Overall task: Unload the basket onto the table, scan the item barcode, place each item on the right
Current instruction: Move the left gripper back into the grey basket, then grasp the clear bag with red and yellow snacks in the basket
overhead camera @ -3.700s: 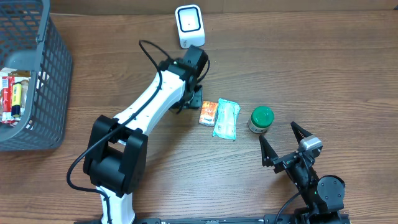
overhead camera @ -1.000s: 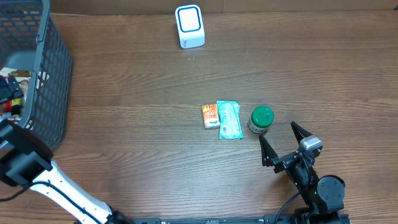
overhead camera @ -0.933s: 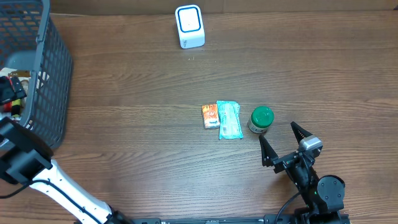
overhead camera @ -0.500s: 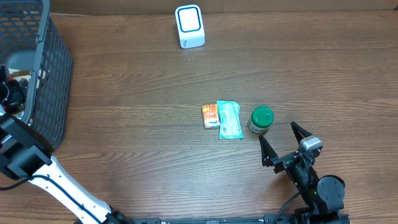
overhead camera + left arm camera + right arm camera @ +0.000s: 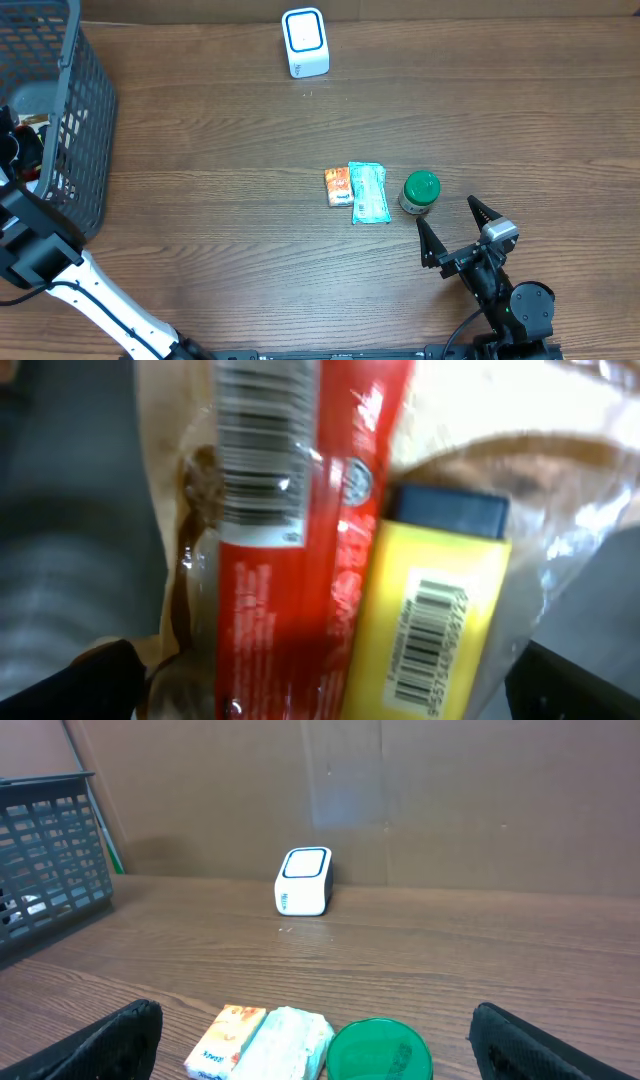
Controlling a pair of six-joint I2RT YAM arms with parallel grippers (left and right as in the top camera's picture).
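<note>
Two packaged goods are lying directly beneath the left gripper [image 5: 330, 685], inside the grey mesh basket [image 5: 88, 120] at about 9 o'clock on the table [image 5: 200, 150]. One is a red film-wrapped packet [image 5: 290, 560]. The other is a yellow carton [image 5: 430, 630] with a dark blue end [image 5: 445, 510], touching the packet at its 3 o'clock side. Both are turning a barcode toward the wrist camera. The left claw is standing wide open, its dark fingertips [image 5: 95, 680] showing at the 7 and 5 o'clock corners of the wrist view and gripping nothing.

The carton is probably the easier pick: light, stiff and flat-sided, so it is best taken across its two long narrow edges, leaving the printed code uncovered. The packet is likely light too, but its glossy, crinkled wrap is looking soft and slippery, so a firm pinch at mid-length, clear of the code, would suit it.

The white barcode scanner [image 5: 305, 42] is standing at 12 o'clock, well apart from the basket. An orange packet [image 5: 338, 186], a teal pouch [image 5: 368, 192] and a green-lidded jar [image 5: 420, 192] are resting near the table's centre. The right gripper [image 5: 460, 232] is idling at 5 o'clock, jaws spread and empty.
</note>
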